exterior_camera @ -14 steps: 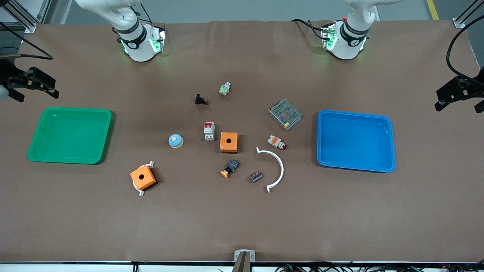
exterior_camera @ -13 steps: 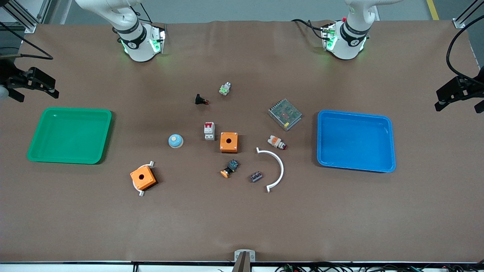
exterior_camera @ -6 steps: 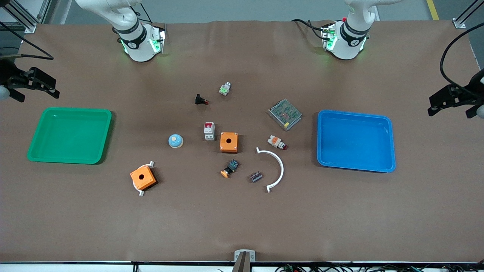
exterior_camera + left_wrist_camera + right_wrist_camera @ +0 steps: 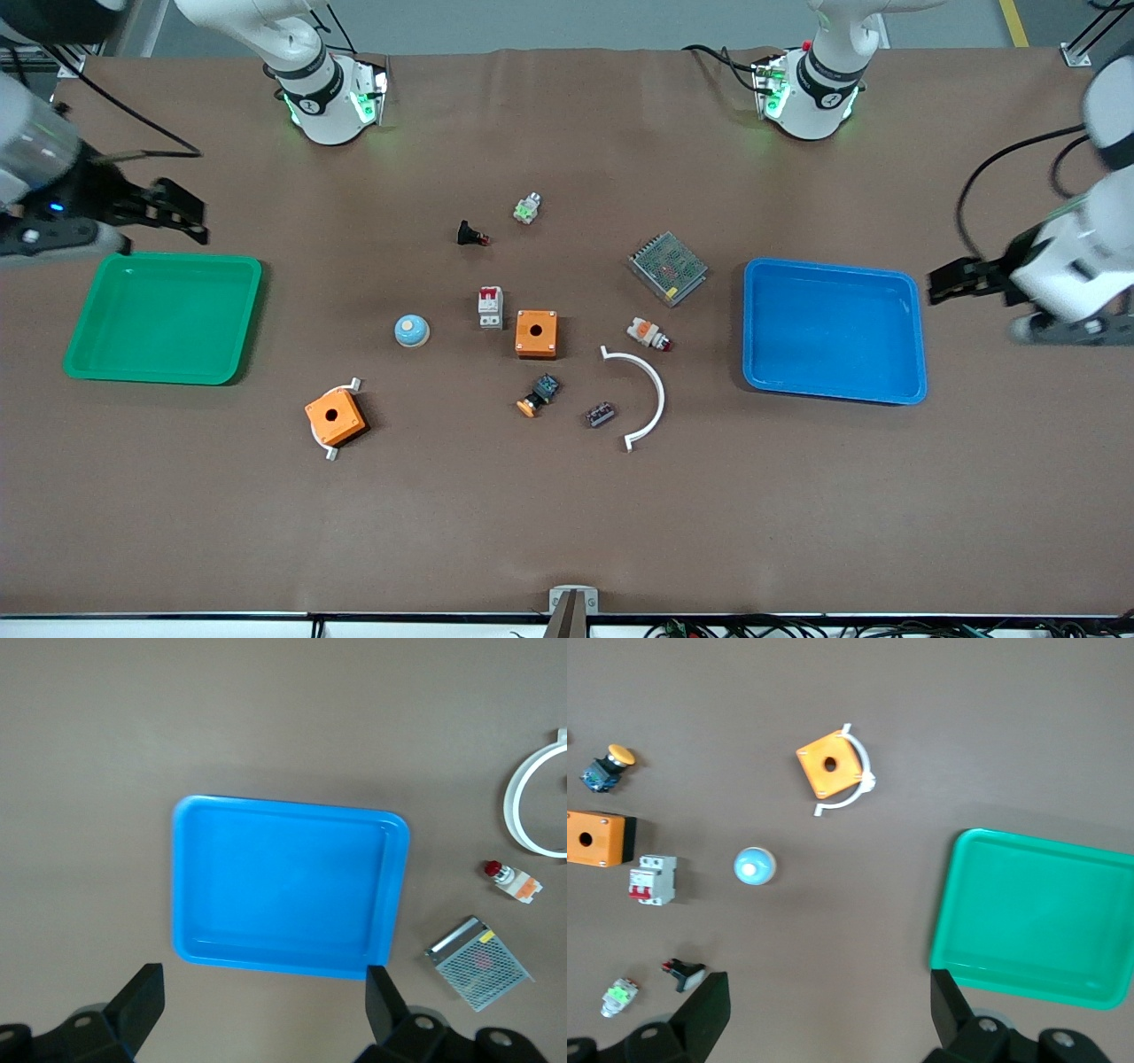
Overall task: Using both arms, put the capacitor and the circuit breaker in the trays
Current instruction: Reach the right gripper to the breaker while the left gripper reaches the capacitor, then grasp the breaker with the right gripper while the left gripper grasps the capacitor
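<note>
- Capacitor (image 4: 601, 414) lies toward the left arm's end from the orange box (image 4: 537, 333), nearer the front camera, just inside the white arc (image 4: 641, 393).
- Circuit breaker (image 4: 490, 307) sits just beside that box, toward the right arm's end, long axis running toward the bases.
- Left gripper (image 4: 952, 282), jaws spread and empty, hovers by the blue tray (image 4: 912, 288); capacitor looks its pick.
- Right gripper (image 4: 173, 213), released too, hangs by the green tray (image 4: 168, 260).
</note>
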Controlling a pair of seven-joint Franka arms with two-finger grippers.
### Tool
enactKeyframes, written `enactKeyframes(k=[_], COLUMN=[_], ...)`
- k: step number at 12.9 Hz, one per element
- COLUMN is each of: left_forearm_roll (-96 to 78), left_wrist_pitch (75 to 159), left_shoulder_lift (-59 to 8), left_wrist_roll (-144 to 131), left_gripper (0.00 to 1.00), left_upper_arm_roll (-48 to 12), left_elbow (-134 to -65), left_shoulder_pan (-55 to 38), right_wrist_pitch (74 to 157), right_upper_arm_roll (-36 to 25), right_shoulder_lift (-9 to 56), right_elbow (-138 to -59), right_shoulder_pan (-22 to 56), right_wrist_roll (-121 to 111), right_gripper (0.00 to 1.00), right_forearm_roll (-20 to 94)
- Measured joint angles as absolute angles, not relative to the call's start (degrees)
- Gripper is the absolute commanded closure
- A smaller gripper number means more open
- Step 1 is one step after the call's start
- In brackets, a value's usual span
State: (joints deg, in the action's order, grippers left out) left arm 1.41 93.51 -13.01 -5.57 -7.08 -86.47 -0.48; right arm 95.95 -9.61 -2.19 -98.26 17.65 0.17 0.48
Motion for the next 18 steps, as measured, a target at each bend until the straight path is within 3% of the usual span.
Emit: enactKeyframes(k=[4, 9, 14, 18], left_forearm_roll=[-0.78, -3.84, -3.90, -3.90], left_wrist_pitch=[100.39, 111.17, 131.43, 137.31], left_shoulder_lift=[-20.55, -32.56, -43.04, -50.73], left_wrist_roll=[-19.42, -42.76, -58.33, -59.51], left_gripper=[0.00, 0.00, 0.00, 0.00], left_upper_arm_roll=[-7.49, -7.55, -7.52, -4.94], left_elbow=[-86.36, -80.13, -77.76, -74.69], left_shoulder_pan=[-10.59, -19.18, -25.46, -30.81], right_wrist_pitch=[105.50, 117.40, 124.40, 126.49], right_upper_arm_roll=[-9.33, -9.12, -9.14, -9.02], right_shoulder_lift=[2.56, 15.38, 22.91, 26.37], right_elbow=[-105.42, -106.19, -106.14, -106.17], right_shoulder_pan=[27.25, 40.08, 43.94, 44.77], right_wrist_roll=[8.08, 21.81, 26.19, 26.35], right_gripper=[0.01, 0.04, 0.04, 0.08], right_forearm_roll=[0.53, 0.57, 0.57, 1.77])
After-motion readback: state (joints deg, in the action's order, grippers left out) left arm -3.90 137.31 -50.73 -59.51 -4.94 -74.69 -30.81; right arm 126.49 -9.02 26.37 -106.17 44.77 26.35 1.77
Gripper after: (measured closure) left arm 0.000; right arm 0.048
